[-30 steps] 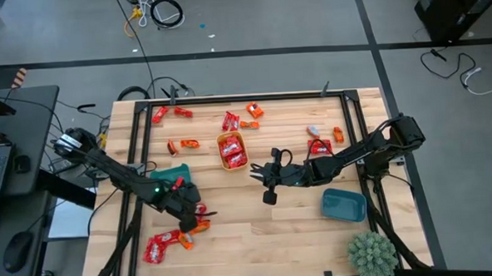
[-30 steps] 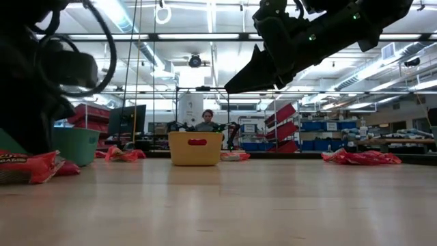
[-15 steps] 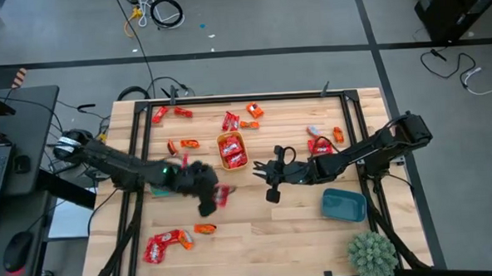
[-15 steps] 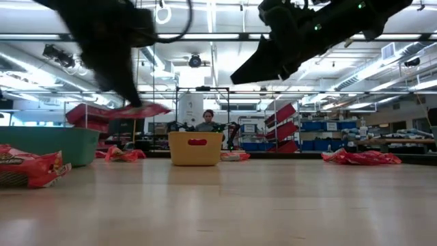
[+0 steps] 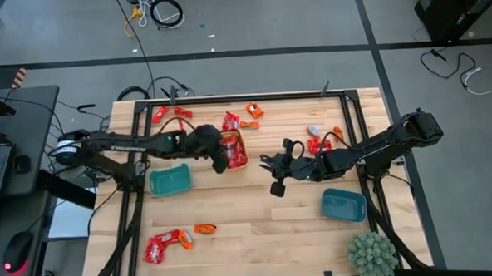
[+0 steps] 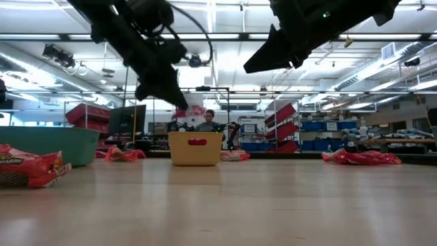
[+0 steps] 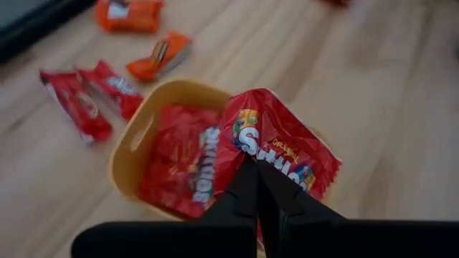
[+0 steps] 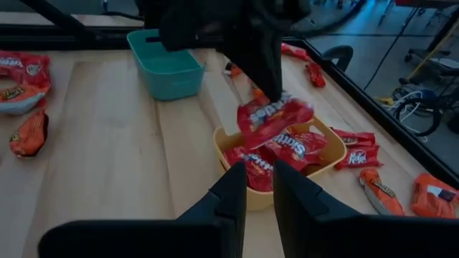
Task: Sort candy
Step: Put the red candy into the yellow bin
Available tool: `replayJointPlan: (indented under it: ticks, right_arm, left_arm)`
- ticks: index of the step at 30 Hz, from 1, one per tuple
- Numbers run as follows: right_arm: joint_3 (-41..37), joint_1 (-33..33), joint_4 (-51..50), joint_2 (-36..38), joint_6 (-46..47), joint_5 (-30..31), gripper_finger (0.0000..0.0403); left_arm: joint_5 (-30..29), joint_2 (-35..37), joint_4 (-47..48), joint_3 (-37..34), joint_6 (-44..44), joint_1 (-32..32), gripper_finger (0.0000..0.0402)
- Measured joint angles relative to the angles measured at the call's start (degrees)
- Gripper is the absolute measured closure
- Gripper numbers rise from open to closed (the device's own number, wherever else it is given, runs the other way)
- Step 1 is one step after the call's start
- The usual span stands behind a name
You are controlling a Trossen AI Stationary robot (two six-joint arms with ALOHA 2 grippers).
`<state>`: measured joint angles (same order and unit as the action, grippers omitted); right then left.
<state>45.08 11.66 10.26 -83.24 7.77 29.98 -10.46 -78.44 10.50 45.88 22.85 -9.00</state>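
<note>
1. Red candy packet [image 7: 276,154] is pinched in your left pincer [image 7: 256,188], hanging right over the yellow bowl [image 7: 136,140], which already holds red packets.
2. Right pincer [image 5: 274,175] hovers mid-counter near that bowl, fingers narrowly apart, holding nothing that I can see.
3. Other candy is scattered: orange pieces [image 7: 159,54] beside the bowl, red packs [image 5: 166,244] at the near left of the counter [image 5: 258,229].
4. Risk: the grip is on one edge of the packet only, so a swing could drop it on the bowl rim or outside.
5. Risk: both arms are close around the bowl; move the right one in now and they may clash.
6. Teal bowl [image 5: 170,180] sits just beside the left arm; a low retreat could nudge it.
</note>
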Motion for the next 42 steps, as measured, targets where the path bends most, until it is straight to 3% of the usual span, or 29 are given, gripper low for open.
replayJointPlan:
  ticks: [9, 13, 25, 28, 32, 38, 42]
  right_arm:
    - [0.00, 0.00, -0.06, -0.02, 0.04, 0.00, 0.0345]
    - [0.00, 0.02, -0.83, -0.02, 0.63, 0.00, 0.0345]
    - [0.00, 0.02, -1.40, -0.02, 1.18, 0.00, 0.0345]
    - [0.00, 0.01, -1.42, -0.02, 1.16, 0.00, 0.0345]
    - [-0.04, -0.07, 0.15, -0.60, 1.16, 0.02, 0.0348]
    - [-0.08, -0.20, 5.71, -5.06, -1.10, -0.56, 0.0387]
    - [-0.02, -0.22, 12.36, -8.95, -2.29, -4.27, 0.0397]
  left_arm:
    - [3.31, -9.37, -8.25, -0.17, 2.86, -0.50, 0.0401]
    - [0.96, -10.57, -9.55, -0.17, 2.77, -0.76, 0.0392]
    - [2.31, -10.35, -8.20, 0.02, -2.35, -0.32, 0.0291]
    - [2.70, -9.66, -3.10, 2.64, -9.08, 0.24, 0.0278]
    - [0.88, -7.36, 4.10, 6.71, -11.95, 4.26, 0.0299]
    - [0.92, -1.39, 11.82, 8.30, -11.31, 12.65, 0.0391]
    - [1.21, 1.96, 19.28, 8.29, -5.28, 19.11, 0.0398]
